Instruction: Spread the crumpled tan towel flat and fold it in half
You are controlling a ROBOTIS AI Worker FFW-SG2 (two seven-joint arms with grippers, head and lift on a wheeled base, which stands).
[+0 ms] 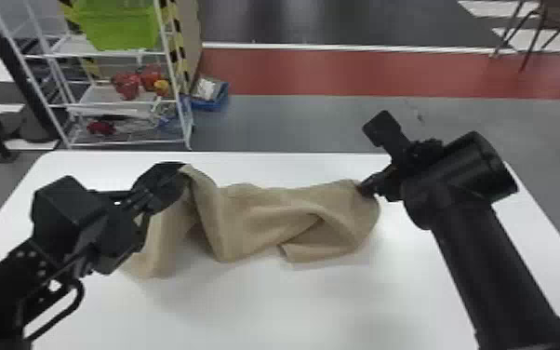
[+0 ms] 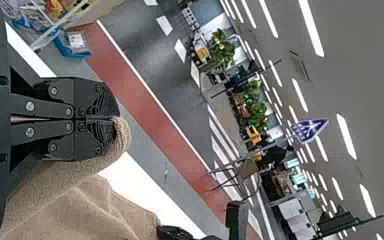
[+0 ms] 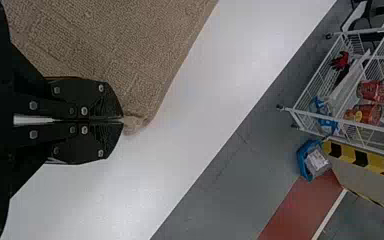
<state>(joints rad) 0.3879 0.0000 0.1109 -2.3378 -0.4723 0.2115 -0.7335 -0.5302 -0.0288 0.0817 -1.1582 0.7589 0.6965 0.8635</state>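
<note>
Towel (image 1: 265,209) on table (image 1: 293,302), 12 o'clock; should handle soft, light. Left gripper (image 2: 115,119) closed on it at 10 o'clock, maybe a corner; right gripper (image 3: 122,120) closed on its edge, 1 o'clock. Best held by corners.

- Open to pass low over the near part of the table (image 1: 293,312), lower middle of the head view.
- Barred across the centre by the tan towel (image 1: 256,214), bunched in raised folds from left end effector (image 1: 182,171) to right end effector (image 1: 363,188).
- Passable along a narrow strip beyond the towel, just short of the table's far edge.
- Closed off at lower left by the left arm (image 1: 2,298), at lower right by the right arm (image 1: 493,270).
- Bare at the table's right margin, outside the right arm.
- Obstructed past the far edge, upper left, by the white rack (image 1: 116,103).
</note>
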